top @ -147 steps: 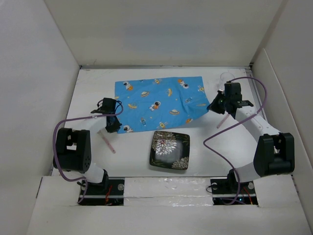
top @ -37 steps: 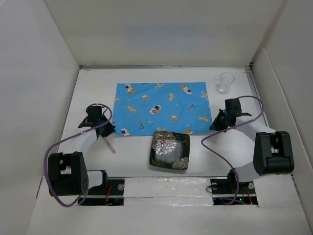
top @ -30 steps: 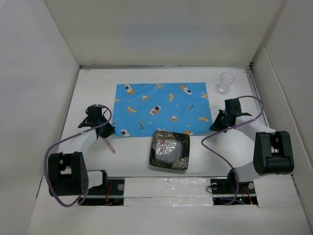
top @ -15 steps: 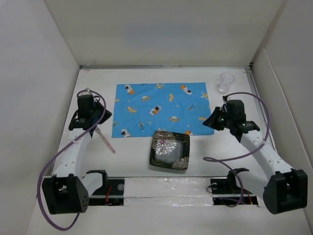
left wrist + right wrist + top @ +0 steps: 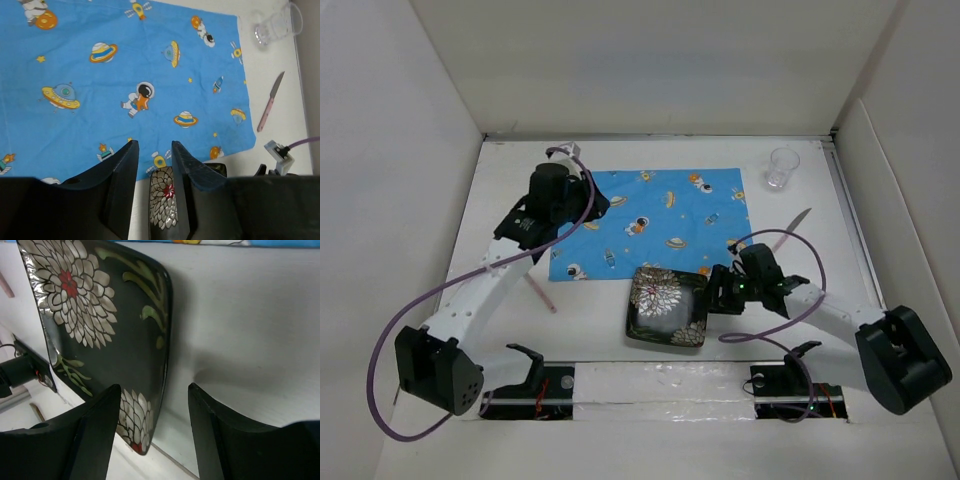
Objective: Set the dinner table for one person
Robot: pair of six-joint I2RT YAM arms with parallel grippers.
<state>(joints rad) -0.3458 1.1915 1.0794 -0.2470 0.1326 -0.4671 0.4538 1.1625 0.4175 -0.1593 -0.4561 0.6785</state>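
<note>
On the white dinner table (image 5: 505,175) lies a blue space-print placemat (image 5: 650,222). Just in front of it sits a black floral plate (image 5: 667,308). My right gripper (image 5: 713,298) is low at the plate's right edge. In the right wrist view it (image 5: 155,387) stands open astride the plate's rim (image 5: 165,315), one finger over the plate, the other over the table. My left gripper (image 5: 603,203) hovers over the mat's far-left part, open and empty (image 5: 152,145); the plate (image 5: 162,210) shows far off between its fingers.
A clear glass (image 5: 782,167) stands at the far right corner. A pink-handled knife (image 5: 792,226) lies right of the mat, also in the left wrist view (image 5: 270,102). Another pink utensil (image 5: 540,290) lies left of the plate. White walls border the table.
The left arm swung from the mat's left edge to over its far-left part. The right arm dropped from the mat's right corner to the plate's right edge. Both grippers opened.
</note>
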